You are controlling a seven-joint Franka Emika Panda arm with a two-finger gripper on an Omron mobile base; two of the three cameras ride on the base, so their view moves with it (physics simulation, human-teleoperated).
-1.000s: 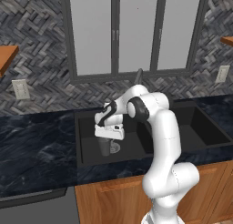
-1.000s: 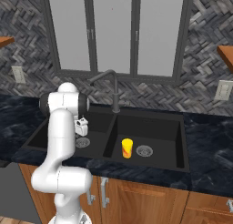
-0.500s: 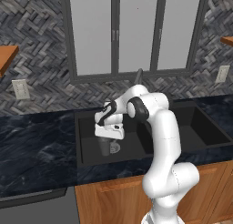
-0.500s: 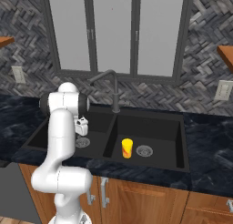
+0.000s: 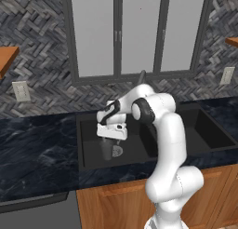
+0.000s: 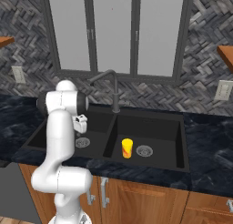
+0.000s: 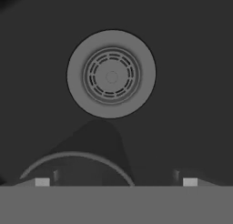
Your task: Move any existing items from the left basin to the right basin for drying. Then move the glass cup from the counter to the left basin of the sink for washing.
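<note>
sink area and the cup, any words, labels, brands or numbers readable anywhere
None: no view shows readable text.
glass cup: plain grey, no label or mark.
yellow chunk in the right basin: a reddish patch, no letters.
left basin drain: only a ring of slots.
wall outlets: blank.

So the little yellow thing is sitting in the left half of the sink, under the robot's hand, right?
Not quite. The yellow thing sits in the right basin, beside that basin's drain, as the right base view shows. What stands under the tool in the left basin is the grey glass cup, seen in the left base view.
</note>
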